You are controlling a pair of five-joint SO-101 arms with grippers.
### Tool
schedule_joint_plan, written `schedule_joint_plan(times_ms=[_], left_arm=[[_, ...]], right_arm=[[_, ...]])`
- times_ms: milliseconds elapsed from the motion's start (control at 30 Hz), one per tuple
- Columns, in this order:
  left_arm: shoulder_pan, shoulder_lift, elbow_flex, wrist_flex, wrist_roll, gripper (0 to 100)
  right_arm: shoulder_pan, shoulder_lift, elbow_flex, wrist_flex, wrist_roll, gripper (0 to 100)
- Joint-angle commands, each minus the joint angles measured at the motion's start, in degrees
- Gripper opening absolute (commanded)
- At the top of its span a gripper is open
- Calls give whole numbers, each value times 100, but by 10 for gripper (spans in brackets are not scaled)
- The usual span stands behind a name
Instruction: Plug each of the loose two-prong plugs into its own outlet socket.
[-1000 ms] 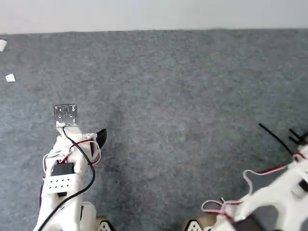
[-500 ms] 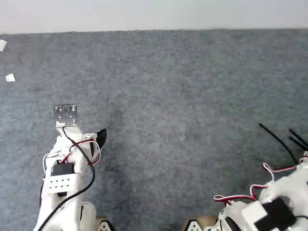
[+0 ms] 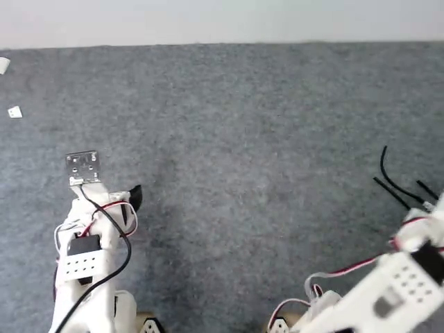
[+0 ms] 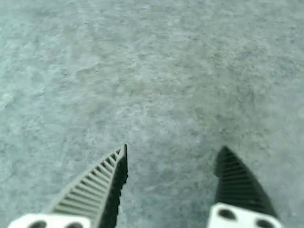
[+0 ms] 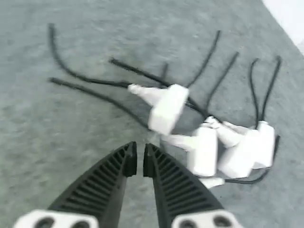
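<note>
Right wrist view: plugs (image 5: 167,108) lie just beyond jaws.

We see the black cords (image 3: 390,182) run toward the high view's right edge, their far ends hidden by the right arm (image 3: 395,284), itself cut off at the bottom edge. The white plugs (image 5: 204,152) are blurred; their prongs cannot be made out. Two white scraps (image 3: 14,112) are too small to identify.
</note>
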Motion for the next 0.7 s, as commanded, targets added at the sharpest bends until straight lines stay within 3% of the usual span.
schedule_joint_plan(times_ms=[0, 67, 300, 467, 567, 667], left_arm=[[-70, -273, -418, 158, 167, 126], [-97, -677, -400, 466, 167, 81], [-79, -3341, 778, 967, 193, 82], [-105, -5662, 1332, 2426, 176, 81], [-123, -5741, 1200, 3077, 167, 81], [-369, -5424, 1138, 3156, 167, 81]], right_arm=[[-444, -892, 668, 4, -79, 18], [-664, -1279, 1073, -4, -79, 18], [-1323, -2712, 2409, -312, -79, 18], [-1877, -3582, 3182, -154, -70, 23], [-2325, -4084, 3437, 470, -70, 23], [-2712, -4629, 3481, 1270, -70, 23]])
